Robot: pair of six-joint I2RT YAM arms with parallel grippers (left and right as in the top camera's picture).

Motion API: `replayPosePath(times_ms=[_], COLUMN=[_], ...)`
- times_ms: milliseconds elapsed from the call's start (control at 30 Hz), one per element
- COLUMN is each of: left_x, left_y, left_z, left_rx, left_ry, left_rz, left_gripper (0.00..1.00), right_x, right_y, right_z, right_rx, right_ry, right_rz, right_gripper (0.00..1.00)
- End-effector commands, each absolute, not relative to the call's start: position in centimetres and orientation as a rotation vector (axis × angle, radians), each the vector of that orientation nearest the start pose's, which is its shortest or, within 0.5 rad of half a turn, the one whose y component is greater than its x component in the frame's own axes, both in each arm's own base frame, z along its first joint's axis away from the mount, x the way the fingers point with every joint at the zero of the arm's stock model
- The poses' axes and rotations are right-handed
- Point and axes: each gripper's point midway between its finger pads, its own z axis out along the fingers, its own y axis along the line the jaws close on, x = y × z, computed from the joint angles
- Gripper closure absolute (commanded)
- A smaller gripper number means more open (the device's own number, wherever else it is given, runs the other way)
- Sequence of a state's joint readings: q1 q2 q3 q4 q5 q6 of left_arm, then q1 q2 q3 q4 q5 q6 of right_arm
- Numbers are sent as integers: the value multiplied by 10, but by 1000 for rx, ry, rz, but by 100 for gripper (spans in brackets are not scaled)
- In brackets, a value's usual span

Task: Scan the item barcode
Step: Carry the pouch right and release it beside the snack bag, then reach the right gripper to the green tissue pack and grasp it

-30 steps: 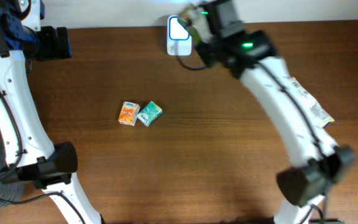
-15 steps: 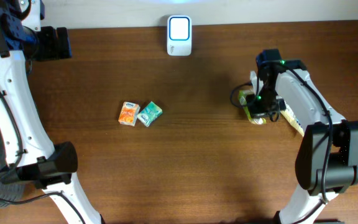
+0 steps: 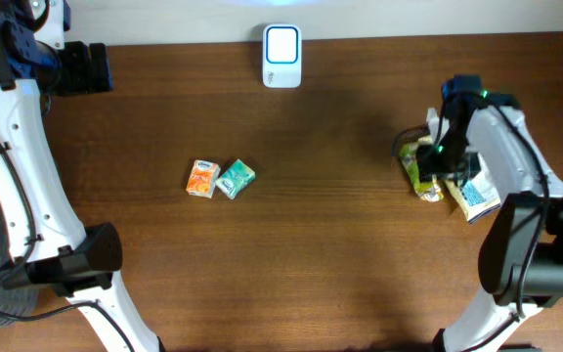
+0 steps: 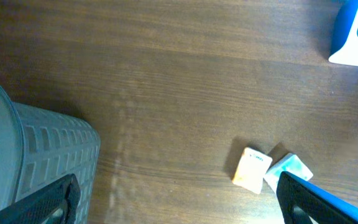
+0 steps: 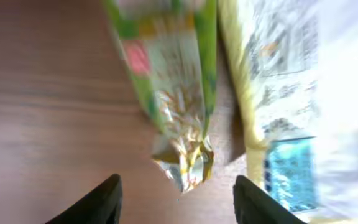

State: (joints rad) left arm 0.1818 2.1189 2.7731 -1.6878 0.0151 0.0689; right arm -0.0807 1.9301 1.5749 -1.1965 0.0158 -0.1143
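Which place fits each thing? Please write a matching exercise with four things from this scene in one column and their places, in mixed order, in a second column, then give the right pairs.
Things:
1. scanner
2. orange packet
3. green snack bag
4. grey basket

Places:
a. below the right gripper, on the right side of the table
b. left of centre, beside the teal packet
c. middle of the table's far edge
d. lower left corner of the left wrist view

Pairs: 1-c, 2-b, 3-a, 4-d
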Motion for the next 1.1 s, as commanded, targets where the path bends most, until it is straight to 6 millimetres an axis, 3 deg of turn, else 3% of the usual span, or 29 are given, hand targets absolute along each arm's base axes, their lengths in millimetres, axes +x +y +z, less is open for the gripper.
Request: replayPosePath(times_ms=[0, 100, 133, 167, 233, 300, 400, 567, 633, 833, 900, 967, 1033, 1067], left_x=[434, 434, 434, 434, 434, 434, 434, 434, 434, 434, 434, 434, 434, 434], left_y=[77, 77, 77, 77, 77, 77, 77, 77, 77, 77, 77, 77, 77, 77], left_z=[327, 327, 327, 327, 327, 327, 327, 327, 327, 327, 327, 327, 327, 327], left_rx=[-122, -122, -122, -122, -122, -122, -122, -122, -122, -122, -122, -122, -122, -122], left_ry=[2594, 2594, 2594, 2594, 2594, 2594, 2594, 2594, 2594, 2594, 2594, 2594, 2594, 2594], left_rz=[69, 69, 69, 69, 69, 69, 69, 69, 69, 69, 69, 69, 69, 69], left_gripper=[1, 1, 1, 1, 1, 1, 1, 1, 1, 1, 1, 1, 1, 1], right_x=[398, 416, 417, 419, 422, 420, 416, 421, 430, 442, 444, 438, 428, 428], right_y=[5, 88, 121, 140, 180, 224, 263, 315, 336, 382, 391, 397, 384, 373], right_z=[149, 179, 183, 183, 171, 150, 113, 77, 61, 35, 32, 28, 16, 10], right_rx=[-135, -307, -377, -377, -341, -302, -191, -326, -495, -593, -608, -625, -613, -593], right_ry=[2967, 2786, 2724, 2704, 2709, 2749, 2835, 2771, 2677, 2535, 2501, 2507, 2594, 2635], right_rz=[142, 565, 713, 776, 826, 841, 746, 716, 718, 789, 801, 804, 754, 699], right_gripper=[43, 43, 43, 46, 56, 55, 52, 46, 42, 42, 43, 54, 65, 65])
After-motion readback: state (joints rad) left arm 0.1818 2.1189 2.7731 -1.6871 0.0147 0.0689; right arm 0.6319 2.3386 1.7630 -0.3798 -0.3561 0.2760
